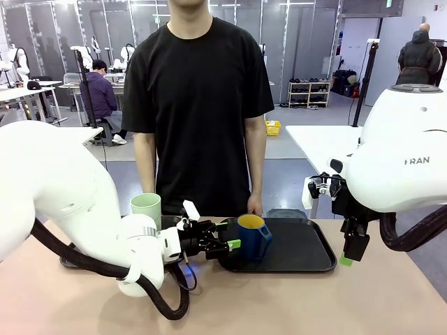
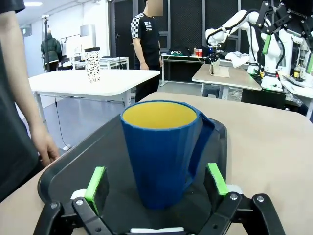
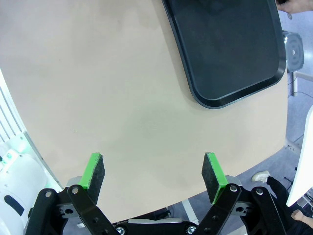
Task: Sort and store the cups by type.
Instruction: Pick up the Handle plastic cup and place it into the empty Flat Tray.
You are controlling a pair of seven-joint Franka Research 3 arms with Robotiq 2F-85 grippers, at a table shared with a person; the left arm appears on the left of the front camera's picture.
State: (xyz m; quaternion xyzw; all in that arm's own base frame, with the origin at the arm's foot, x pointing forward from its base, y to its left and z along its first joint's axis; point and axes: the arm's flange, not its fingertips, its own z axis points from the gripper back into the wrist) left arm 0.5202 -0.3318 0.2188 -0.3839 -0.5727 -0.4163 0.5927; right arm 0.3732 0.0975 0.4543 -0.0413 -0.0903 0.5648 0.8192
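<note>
left wrist view: left jaws spread wide either side of the blue mug (image 2: pixel 164 149), not touching it.

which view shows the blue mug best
The left wrist view: the mug stands close and whole on the tray, yellow inside and handle clear, between the open left hand's pads. The front view shows it smaller. The right wrist view shows bare tray.

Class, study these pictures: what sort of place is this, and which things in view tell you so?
Most likely a robotics lab or test hall. Other white robot arms stand at a far table, plain white work tables fill an open floor, and a shelf rack stands at the back.
</note>
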